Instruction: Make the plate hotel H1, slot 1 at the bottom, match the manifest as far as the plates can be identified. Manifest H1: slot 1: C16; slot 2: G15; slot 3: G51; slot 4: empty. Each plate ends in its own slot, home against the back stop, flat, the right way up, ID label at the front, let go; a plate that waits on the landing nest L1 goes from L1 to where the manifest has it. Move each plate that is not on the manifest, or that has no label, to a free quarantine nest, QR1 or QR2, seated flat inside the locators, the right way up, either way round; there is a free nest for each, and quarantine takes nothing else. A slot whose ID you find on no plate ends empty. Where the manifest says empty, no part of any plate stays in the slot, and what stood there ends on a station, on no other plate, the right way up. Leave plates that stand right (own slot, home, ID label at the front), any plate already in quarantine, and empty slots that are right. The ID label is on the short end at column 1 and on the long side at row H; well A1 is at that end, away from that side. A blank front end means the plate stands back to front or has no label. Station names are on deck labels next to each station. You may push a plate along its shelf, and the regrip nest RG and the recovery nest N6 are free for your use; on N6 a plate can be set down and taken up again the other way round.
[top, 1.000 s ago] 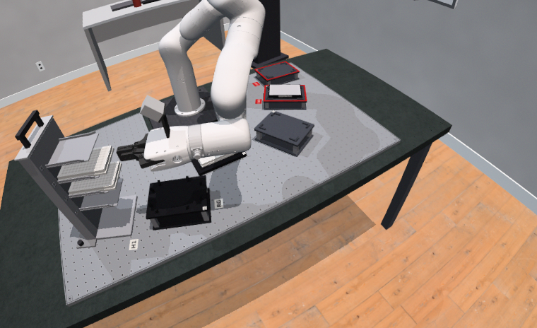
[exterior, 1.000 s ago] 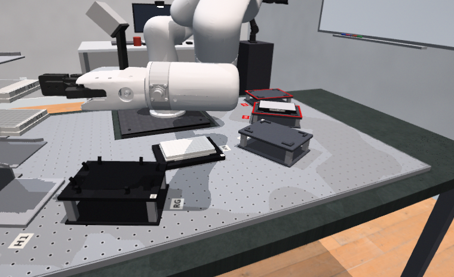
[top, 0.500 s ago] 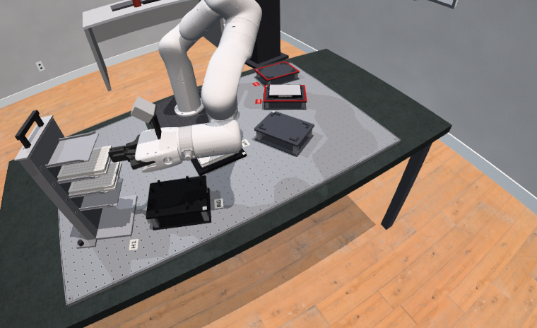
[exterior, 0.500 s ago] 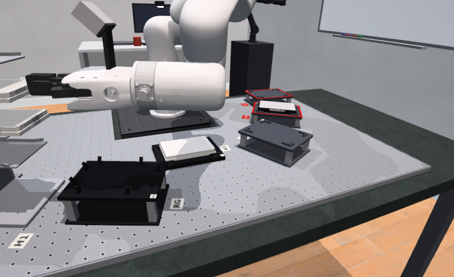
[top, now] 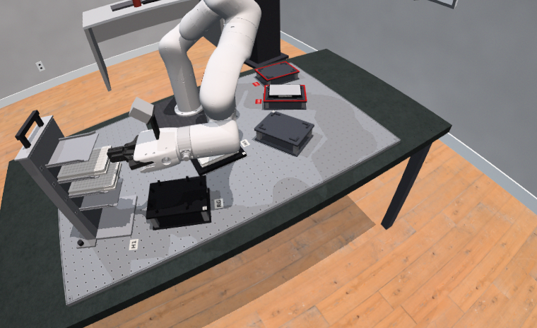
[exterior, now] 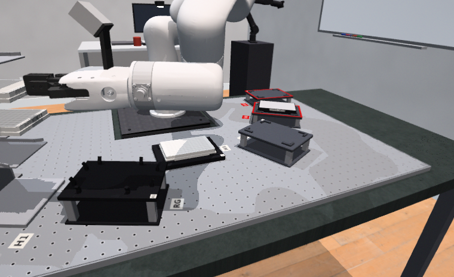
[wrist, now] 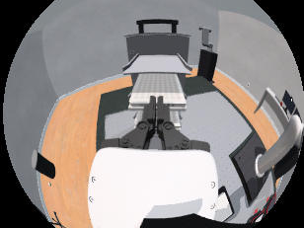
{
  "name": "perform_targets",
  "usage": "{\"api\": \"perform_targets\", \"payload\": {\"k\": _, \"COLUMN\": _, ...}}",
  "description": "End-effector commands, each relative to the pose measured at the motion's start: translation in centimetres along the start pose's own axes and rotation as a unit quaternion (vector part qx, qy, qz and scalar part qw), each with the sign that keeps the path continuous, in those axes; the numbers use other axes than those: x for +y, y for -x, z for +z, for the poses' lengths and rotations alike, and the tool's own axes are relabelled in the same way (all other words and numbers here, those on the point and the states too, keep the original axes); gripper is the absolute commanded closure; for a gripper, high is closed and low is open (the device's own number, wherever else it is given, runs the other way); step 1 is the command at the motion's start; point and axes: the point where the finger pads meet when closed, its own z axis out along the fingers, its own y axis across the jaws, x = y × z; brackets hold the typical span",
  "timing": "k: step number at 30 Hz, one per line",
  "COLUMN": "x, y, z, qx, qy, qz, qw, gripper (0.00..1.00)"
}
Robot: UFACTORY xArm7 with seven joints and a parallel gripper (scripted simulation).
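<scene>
- Black fingers of the gripper (top: 108, 153) are pressed together, empty, at the front end of a well plate (top: 84, 165) in hotel H1 (top: 38, 172).
- Likely step: pushing that plate home; next, advance straight and level.
</scene>
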Motion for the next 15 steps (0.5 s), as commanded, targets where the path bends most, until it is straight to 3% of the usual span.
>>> {"api": "perform_targets", "payload": {"k": 1, "x": -0.04, "y": -0.16, "z": 0.32, "qx": 0.0, "qy": 0.0, "qz": 0.002, "qw": 1.0, "gripper": 1.0}}
{"api": "perform_targets", "payload": {"k": 15, "x": -0.04, "y": -0.16, "z": 0.5, "qx": 0.0, "qy": 0.0, "qz": 0.002, "qw": 1.0, "gripper": 1.0}}
